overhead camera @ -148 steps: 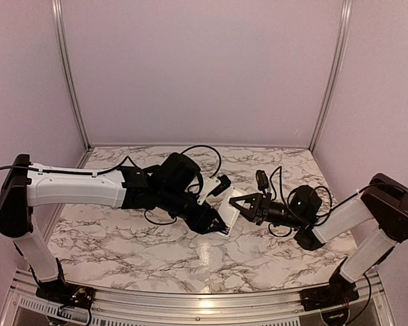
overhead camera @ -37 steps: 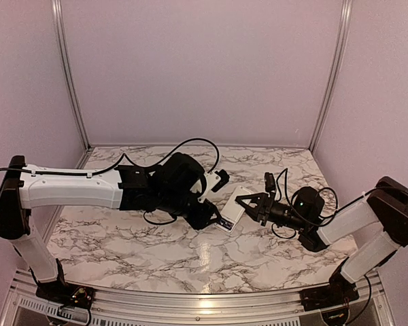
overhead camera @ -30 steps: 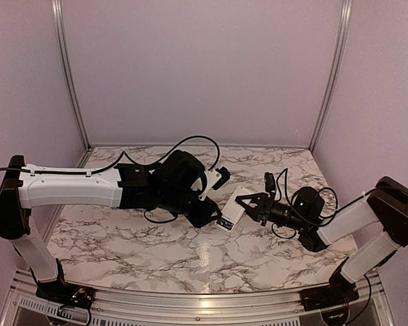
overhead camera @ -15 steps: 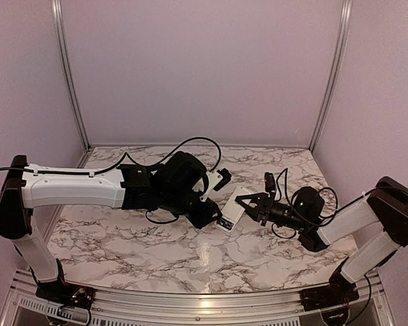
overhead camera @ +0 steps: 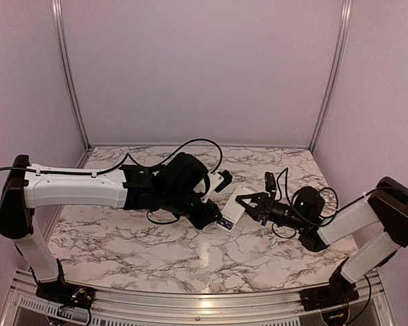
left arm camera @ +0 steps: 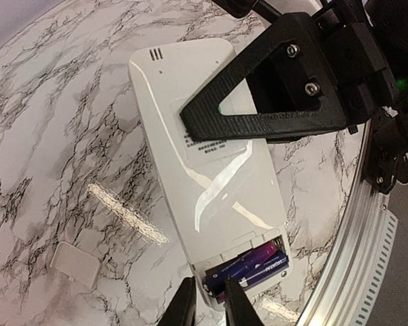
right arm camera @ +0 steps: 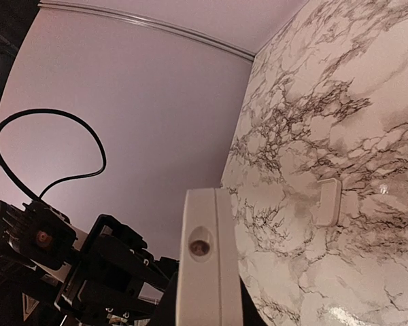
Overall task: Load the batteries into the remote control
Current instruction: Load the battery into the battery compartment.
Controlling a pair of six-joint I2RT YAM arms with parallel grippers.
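Remote control [left arm camera: 211, 183]: white, back up, far end between right fingers [left arm camera: 272, 125]. Batteries [left arm camera: 248, 268]: two, dark, side by side in open compartment, at left fingertips [left arm camera: 185, 307].

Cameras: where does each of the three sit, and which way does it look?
Top: above and behind, looking down on the table; left arm and right arm show whole.
Left wrist: looks down on the remote's back and batteries; left gripper at the bottom edge.
Right wrist: looks along the table past the remote's end to the left arm; right gripper barely shows.
Shared: both wrist views show the remote and cover.
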